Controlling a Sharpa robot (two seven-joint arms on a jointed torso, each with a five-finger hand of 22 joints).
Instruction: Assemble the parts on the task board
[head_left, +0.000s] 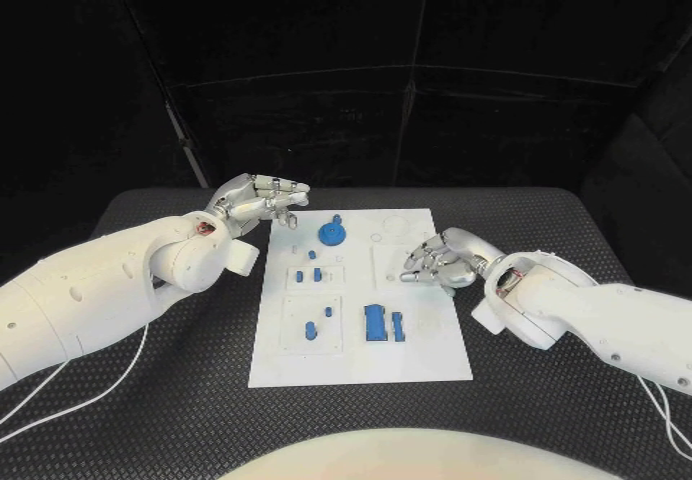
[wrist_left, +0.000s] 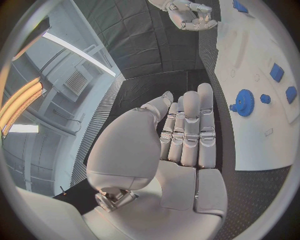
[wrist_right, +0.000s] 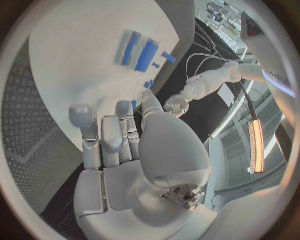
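With both the left hand (head_left: 264, 200) and the right hand (head_left: 440, 260) released, we judge the small blue rigid plastic parts (head_left: 379, 322) on the flat white task board (head_left: 418, 365) light, slippery, best pinched at their side edges.

- The tabletop (head_left: 173, 400) is black with a ribbed, textured mat surface.
- The white task board (head_left: 418, 350) lies flat at its middle, long side running near to far.
- White cables (head_left: 108, 385) trail over its near left; more cables (head_left: 666, 415) at near right.
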